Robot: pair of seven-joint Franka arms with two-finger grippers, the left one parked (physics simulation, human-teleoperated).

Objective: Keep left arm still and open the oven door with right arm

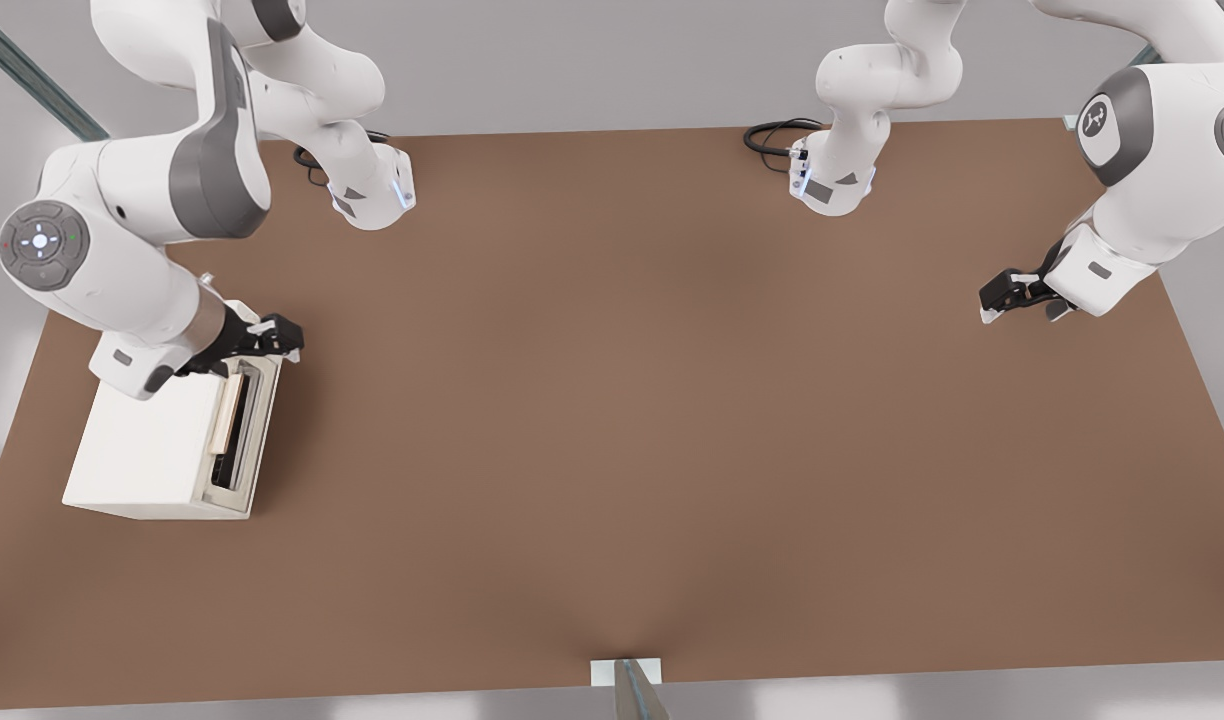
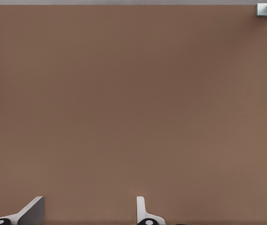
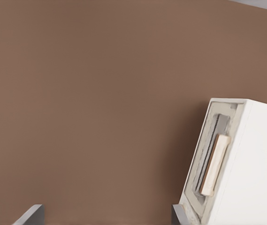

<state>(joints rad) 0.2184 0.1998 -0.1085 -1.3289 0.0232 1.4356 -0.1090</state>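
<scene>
A: One oven, at the front view's left on the worktop; its door looks shut.

B: We have our gripper spread wide, empty, above the door's far end. We should drop squarely over the handle before closing.

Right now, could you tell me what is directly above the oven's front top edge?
The right arm's tool hovers there, fingers open, above the oven door and its handle. The oven interior is hidden behind the closed door.
</scene>
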